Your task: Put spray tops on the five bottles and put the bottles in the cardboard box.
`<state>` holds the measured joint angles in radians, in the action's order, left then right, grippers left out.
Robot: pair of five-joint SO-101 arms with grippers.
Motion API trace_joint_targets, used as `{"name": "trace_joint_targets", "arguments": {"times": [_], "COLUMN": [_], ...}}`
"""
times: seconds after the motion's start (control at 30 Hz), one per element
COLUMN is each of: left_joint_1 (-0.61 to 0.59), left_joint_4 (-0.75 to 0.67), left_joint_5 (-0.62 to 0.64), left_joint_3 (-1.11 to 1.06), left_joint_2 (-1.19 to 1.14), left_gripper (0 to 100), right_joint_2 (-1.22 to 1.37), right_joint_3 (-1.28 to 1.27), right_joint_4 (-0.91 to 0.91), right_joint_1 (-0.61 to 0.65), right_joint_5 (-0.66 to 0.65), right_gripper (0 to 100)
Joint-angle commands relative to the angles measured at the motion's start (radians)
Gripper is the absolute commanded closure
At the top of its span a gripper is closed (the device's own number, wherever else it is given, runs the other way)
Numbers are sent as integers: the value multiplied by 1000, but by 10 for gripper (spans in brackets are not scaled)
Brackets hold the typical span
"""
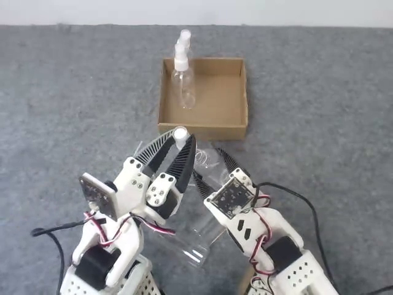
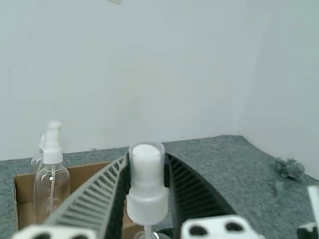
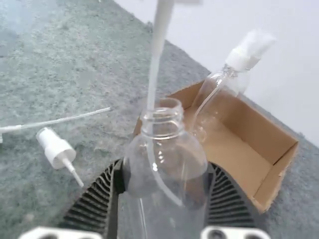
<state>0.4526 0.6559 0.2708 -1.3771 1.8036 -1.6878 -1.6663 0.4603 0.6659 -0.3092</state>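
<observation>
My right tool [image 3: 164,172] grips the open bottle [image 3: 164,149] steady so my left tool [image 2: 146,162], pinching a spray top [image 2: 147,199], can fit it in.

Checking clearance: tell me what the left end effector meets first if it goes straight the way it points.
Unclear; it is held high enough to pass over the walls of the cardboard box, but its exact height is unclear, so what it would meet first can't be told.

You are working over a grey, felt-like table [image 1: 319,92]. The cardboard box [image 1: 202,130] is sitting on it; a loose spray top [image 3: 52,147] and a thin tube [image 3: 65,118] are lying close together on the grey surface.
</observation>
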Motion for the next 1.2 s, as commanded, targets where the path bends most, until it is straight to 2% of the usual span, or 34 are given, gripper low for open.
{"name": "trace_joint_targets", "arguments": {"times": [0.0, 0.5, 0.6, 0.8, 0.93, 1.07, 1.17], "left_joint_1": [20, 52, 52, 51, 51, 43, -3], "left_joint_4": [-37, -32, -31, 17, 41, 130, 170], "left_joint_5": [-17, -18, -18, -15, -17, -18, -17], "left_joint_3": [-8, -56, -58, -53, -41, 39, 90], "left_joint_2": [20, 20, 20, 20, 20, 20, 20], "left_gripper": [988, 987, 953, 857, 837, 828, 830], "right_joint_2": [-111, -128, -128, -128, -128, -128, -128], "right_joint_3": [-8, -2, -2, -2, -2, -3, -5], "right_joint_4": [42, 79, 79, 76, 81, 84, 82], "right_joint_1": [-21, -22, -22, -22, -22, -22, -22], "right_joint_5": [12, 12, 12, 12, 12, 12, 12], "right_gripper": [898, 898, 898, 898, 898, 898, 898]}}
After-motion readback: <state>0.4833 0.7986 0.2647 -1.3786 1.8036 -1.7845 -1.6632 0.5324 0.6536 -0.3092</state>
